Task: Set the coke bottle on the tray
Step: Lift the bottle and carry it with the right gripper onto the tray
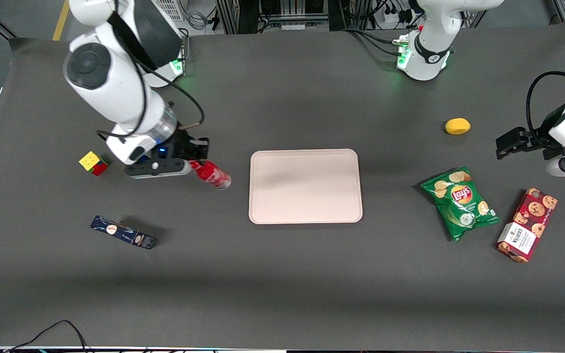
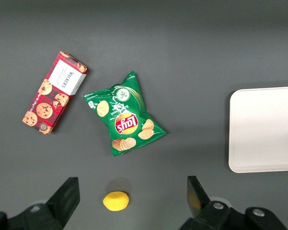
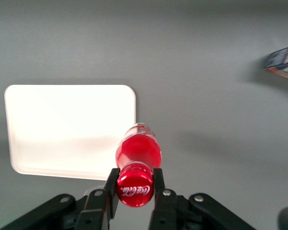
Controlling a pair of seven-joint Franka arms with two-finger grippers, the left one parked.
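The coke bottle (image 1: 212,175) is a small glossy red bottle held by its cap end in my right gripper (image 1: 195,165), above the table beside the tray's edge toward the working arm's end. In the right wrist view the fingers (image 3: 158,178) clamp the red cap, and the bottle (image 3: 138,152) points down toward the table by the tray's rim. The tray (image 1: 305,186) is a large pale pink rectangle with nothing on it in the middle of the table; it also shows in the right wrist view (image 3: 67,129) and the left wrist view (image 2: 264,129).
A colour cube (image 1: 93,163) and a dark blue oblong box (image 1: 123,232) lie toward the working arm's end. A green chips bag (image 1: 460,202), a cookie box (image 1: 527,224) and a yellow lemon (image 1: 457,126) lie toward the parked arm's end.
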